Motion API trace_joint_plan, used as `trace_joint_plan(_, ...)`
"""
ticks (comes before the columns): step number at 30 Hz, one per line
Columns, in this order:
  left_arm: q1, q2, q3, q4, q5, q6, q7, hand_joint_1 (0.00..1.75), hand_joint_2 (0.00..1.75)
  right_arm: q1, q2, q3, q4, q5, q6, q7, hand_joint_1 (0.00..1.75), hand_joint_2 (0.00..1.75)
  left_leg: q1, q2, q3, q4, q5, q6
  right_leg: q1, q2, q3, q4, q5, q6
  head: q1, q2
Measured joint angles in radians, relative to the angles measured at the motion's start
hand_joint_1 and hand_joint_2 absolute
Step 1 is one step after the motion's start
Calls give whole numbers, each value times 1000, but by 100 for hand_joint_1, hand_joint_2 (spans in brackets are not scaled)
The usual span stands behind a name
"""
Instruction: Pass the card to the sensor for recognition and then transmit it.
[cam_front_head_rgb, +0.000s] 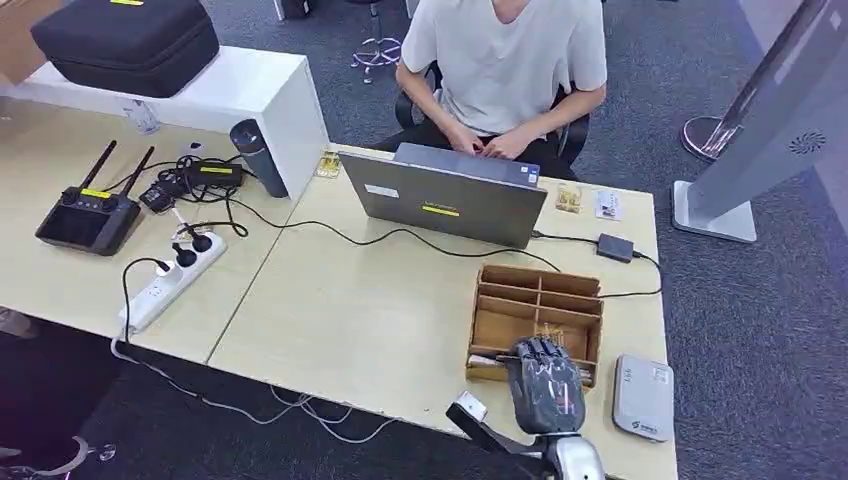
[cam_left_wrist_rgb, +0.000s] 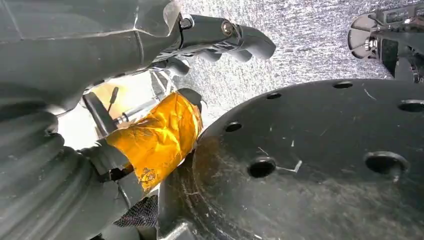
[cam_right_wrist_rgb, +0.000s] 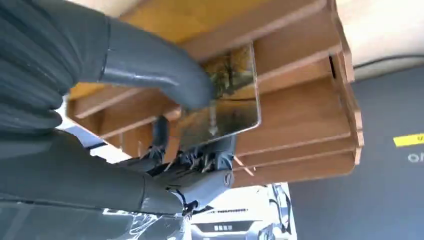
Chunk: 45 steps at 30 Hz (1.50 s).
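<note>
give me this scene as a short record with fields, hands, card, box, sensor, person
right hand: over the wooden box, thumb and fingers pinching a card
card: shiny, gold-tinted, held at the box, print too blurred to read
box: wooden, divided into compartments, on the table's near right part
sensor: grey flat device right of the box, probably the reader
left hand: hanging beside the robot's body over carpet, holds nothing
person: seated across the table, hands in the lap behind a laptop
task state: card not yet at the sensor
</note>
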Motion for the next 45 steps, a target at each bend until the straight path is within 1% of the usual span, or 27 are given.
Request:
trace_joint_plan(4, -1, 0, 0, 0, -7, -3, -1, 0, 175, -25, 0, -10, 38, 0, -27, -6, 175, 175, 0, 0, 1, 0, 0, 0, 0, 0, 1, 0, 0, 0, 0, 0)
trace_joint_plan(10, -2, 4, 0, 0, -13, -13, -3, 0, 175, -77, 4, -45, 145, 0, -96, -30, 175, 175, 0, 0, 3, 0, 0, 0, 0, 0, 3, 0, 0, 0, 0, 0)
trace_joint_plan(16, -5, 7, -3, 0, -24, -21, -3, 0, 175, -126, 8, -77, 232, 0, -125, -42, 175, 175, 0, 0, 7, 0, 0, 0, 0, 0, 7, -1, 0, 1, 0, 0)
trace_joint_plan(19, -7, 11, -11, 0, -34, -31, -3, 0, 175, -159, 12, -98, 251, -16, -116, -60, 175, 175, 0, 0, 7, 0, 0, 0, 0, 0, 7, -1, 0, 1, 0, 0)
trace_joint_plan(20, -8, 13, -13, 0, -37, -35, -3, 0, 175, -169, 14, -103, 251, -29, -105, -69, 175, 175, 0, 0, 6, 0, 1, 1, 0, 0, 7, -1, 0, 1, 0, 0)
trace_joint_plan(21, -10, 16, -18, 0, -40, -39, 0, 0, 175, -180, 16, -112, 239, -52, -73, -79, 175, 175, 0, 0, 6, 0, 2, 0, 0, 0, 7, -1, 1, 1, 0, 0)
trace_joint_plan(22, -11, 17, -20, 0, -41, -40, 3, 0, 175, -186, 19, -120, 213, -64, -30, -87, 175, 175, 0, 0, 5, 0, 2, 0, 0, 0, 7, -1, 2, 1, 0, 0)
trace_joint_plan(24, -11, 19, -24, 0, -40, -42, 8, 0, 175, -192, 24, -127, 127, -89, 92, -82, 175, 175, 0, 0, 3, 0, 3, 0, 0, 0, 6, 0, 5, 0, 0, 0)
trace_joint_plan(25, -12, 21, -27, 0, -42, -44, 12, 0, 175, -198, 26, -129, 96, -103, 127, -77, 175, 175, 0, 0, 2, 0, 4, -1, 0, 0, 4, 0, 6, -1, 0, 0)
trace_joint_plan(26, -14, 23, -27, 0, -44, -48, 12, 0, 175, -208, 28, -134, 65, -118, 153, -74, 175, 175, 0, 0, 0, 0, 5, -1, 0, 1, 2, 0, 7, 0, 0, 0)
trace_joint_plan(29, -15, 25, -29, 0, -42, -47, 17, 0, 175, -245, 33, -146, -1, -157, 188, -74, 175, 175, 0, 0, -2, 0, 6, -1, 0, 0, 1, 0, 7, 0, 0, 0)
trace_joint_plan(30, -15, 25, -29, 0, -29, -35, 27, 0, 175, -246, 45, -147, -52, -171, 246, -61, 175, 175, 0, 0, -2, 0, 6, -1, 0, 0, 1, 0, 7, -1, 1, 0)
trace_joint_plan(32, -16, 24, -29, 0, -14, -19, 35, 0, 175, -243, 79, -128, -162, -177, 356, 1, 175, 175, 0, 1, -3, 0, 6, -1, 0, 1, -2, 0, 7, -1, 0, 0)
trace_joint_plan(33, -19, 22, -29, 0, -12, -18, 35, 0, 175, -243, 92, -111, -210, -189, 383, 37, 175, 175, 0, 1, -4, 0, 6, -1, 0, 1, -3, 1, 7, -1, 0, 0)
trace_joint_plan(34, -20, 22, -29, 0, -14, -19, 35, 0, 175, -251, 99, -91, -249, -216, 390, 70, 175, 175, 1, 1, -5, 0, 6, -1, 0, 1, -4, 1, 6, -1, 0, 0)
trace_joint_plan(35, -21, 23, -29, 0, -16, -22, 35, 0, 175, -271, 102, -85, -261, -242, 387, 80, 175, 175, 1, 1, -5, 0, 6, -1, 0, 1, -4, 1, 6, -1, 0, 0)
trace_joint_plan(38, -22, 26, -30, 0, -26, -35, 37, 0, 175, -339, 102, -93, -251, -272, 360, 82, 175, 175, 1, 1, -6, 0, 6, -1, 0, 1, -4, 1, 6, -1, 0, 0)
trace_joint_plan(40, -26, 31, -36, 0, -36, -44, 42, 0, 175, -392, 102, -106, -214, -264, 335, 89, 175, 175, 1, 1, -6, 0, 6, -1, 0, 1, -5, 1, 6, -1, 0, 0)
trace_joint_plan(45, -33, 46, -54, 0, -55, -53, 48, 0, 175, -552, 100, -172, -43, -198, 264, 131, 175, 175, 1, 1, -6, 0, 7, -2, 0, 1, -4, 1, 7, -1, 0, 0)
